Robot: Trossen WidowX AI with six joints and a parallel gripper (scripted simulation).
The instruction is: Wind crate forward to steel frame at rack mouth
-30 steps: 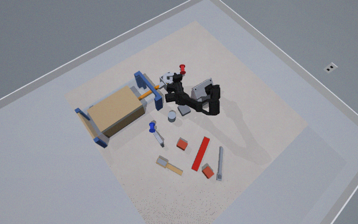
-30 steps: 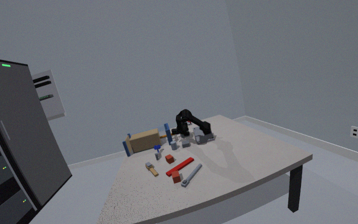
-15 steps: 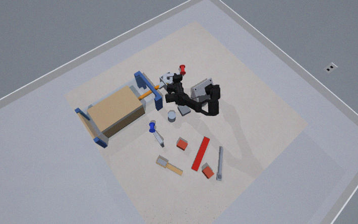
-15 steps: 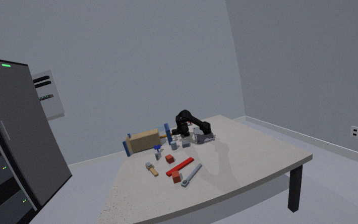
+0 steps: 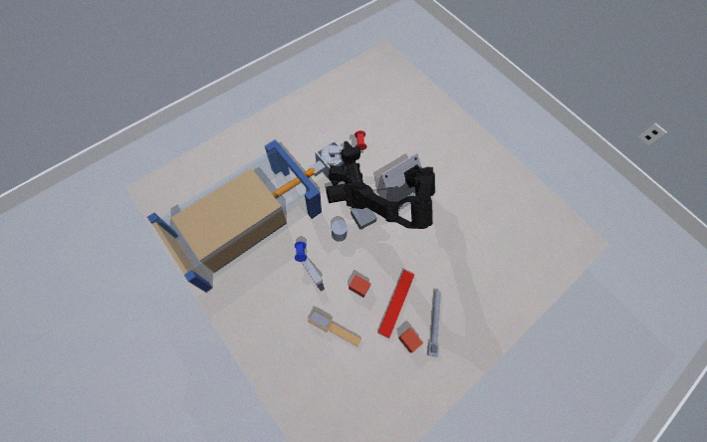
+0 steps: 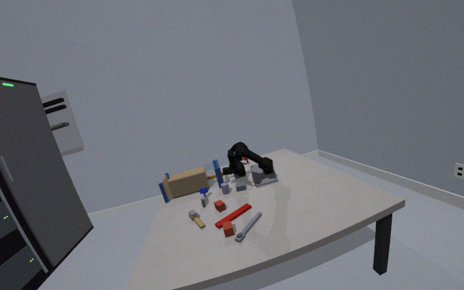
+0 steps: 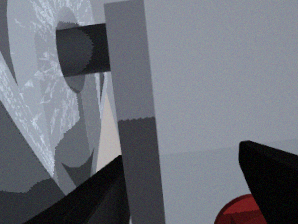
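Note:
The tan crate (image 5: 227, 211) (image 6: 187, 181) sits flat in the cubby, its front short of the blue frame (image 5: 294, 167) (image 6: 219, 172) at the mouth. An orange strap (image 5: 294, 182) runs from it through the frame to the grey winch (image 5: 328, 155) (image 7: 30, 60). In the wrist view a flat grey bar (image 7: 136, 95), seemingly the winch handle, stands in front of the winch, with a dark round shaft (image 7: 82, 49) between them. My gripper (image 7: 185, 159) is at the winch and open. The left fingertip is close against the bar; the right one is well away from it. Contact is unclear.
A red spool-like piece (image 5: 359, 139) (image 7: 237, 210) is just beyond the gripper. A grey block (image 5: 363, 217) and a grey cylinder (image 5: 339, 229) are near the arm. A blue-knobbed piece (image 5: 300, 251), red blocks, a red bar (image 5: 396, 303) and a grey wrench-like tool (image 5: 435, 318) lie farther off.

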